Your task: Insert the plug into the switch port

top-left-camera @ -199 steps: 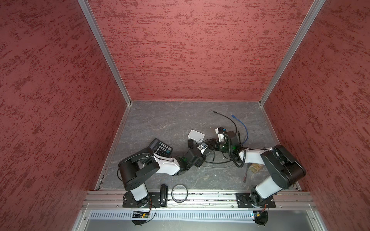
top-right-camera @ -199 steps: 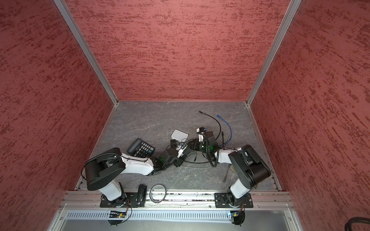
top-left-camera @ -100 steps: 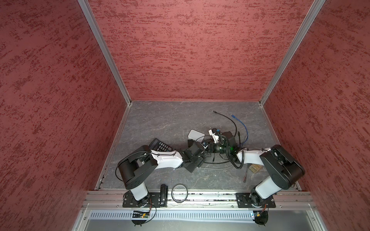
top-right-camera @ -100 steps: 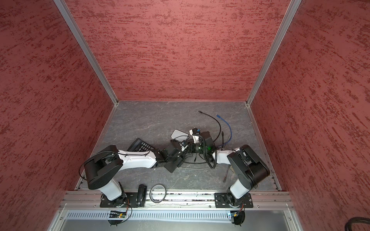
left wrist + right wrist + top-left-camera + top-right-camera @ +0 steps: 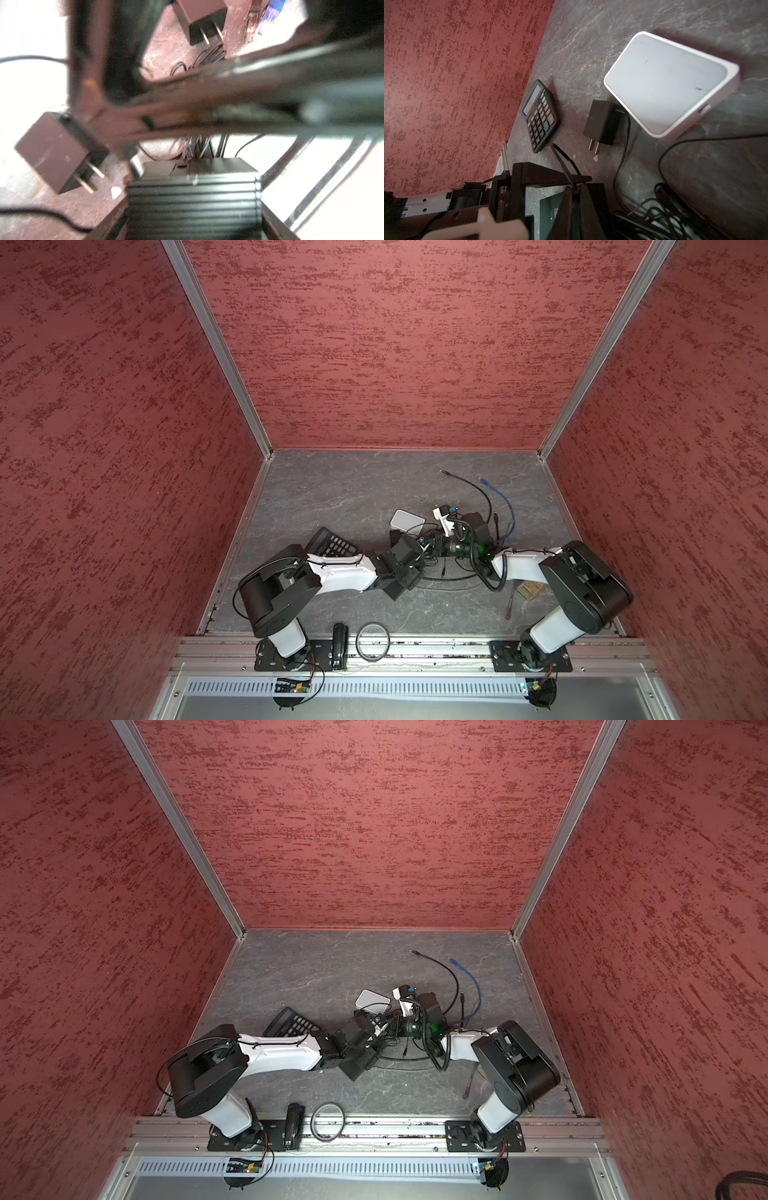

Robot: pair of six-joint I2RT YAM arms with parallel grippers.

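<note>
Far left, we saw the calculator (image 5: 332, 545) flat on the floor (image 5: 353, 489), its near edge hidden by the left arm (image 5: 345, 576). The left gripper (image 5: 419, 546) sat mid-floor with its jaws apart around the switch, a black ribbed box. The adapter (image 5: 602, 124) lay flat just beside a white box, prongs pointing away from it; we could not tell whether the two touched. The white box was flat on the floor, with a slot (image 5: 705, 108) showing on one side wall. The right gripper (image 5: 574, 187) was pinched tight on the plug (image 5: 562, 164). The plug was a thin black stem sticking out past the fingertips toward the gap between calculator and adapter, apart from the switch and not yet in any port. Tangled black leads (image 5: 670, 209) lay beside that gripper. Further right, in both top views, we noted a black cable (image 5: 469, 484) and a blue cable (image 5: 503, 496) lying loose on the floor.
</note>
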